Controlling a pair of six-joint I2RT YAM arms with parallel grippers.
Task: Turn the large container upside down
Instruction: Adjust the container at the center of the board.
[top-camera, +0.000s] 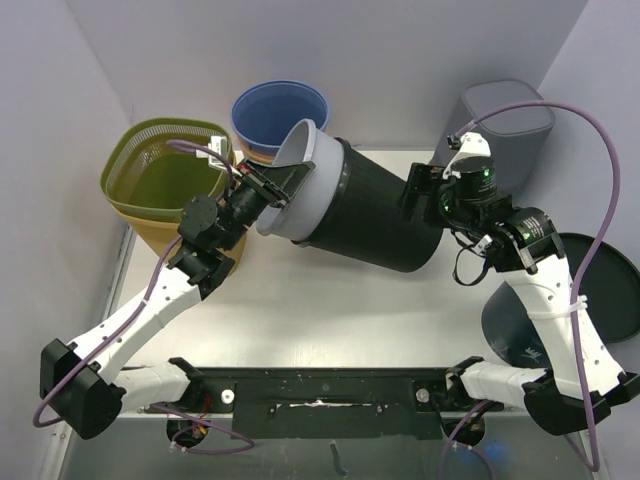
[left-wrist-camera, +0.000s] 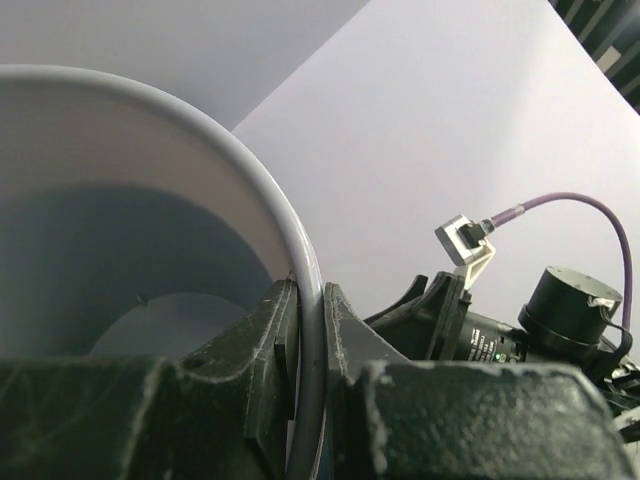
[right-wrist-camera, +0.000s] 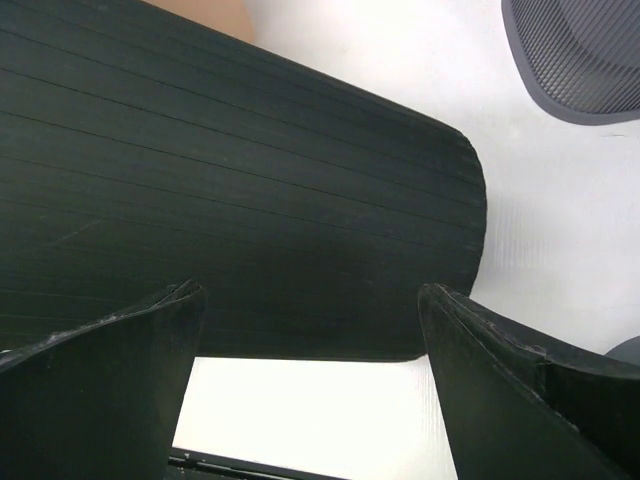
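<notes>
Black with a grey rim (top-camera: 322, 190), the large container (top-camera: 380, 215) is tipped sideways. We see the left gripper (top-camera: 283, 187) pinching the rim, the right gripper (top-camera: 415, 192) spread wide.

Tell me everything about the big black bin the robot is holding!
The big black bin is a tall round tub, dark and ribbed outside, with a smooth pale grey inside and rim. It looks like plastic. It is tipped nearly onto its side over the white table, mouth facing left, and looks empty. The left gripper pinches its rim. The right gripper is open at its base end; I cannot tell if it touches.
</notes>
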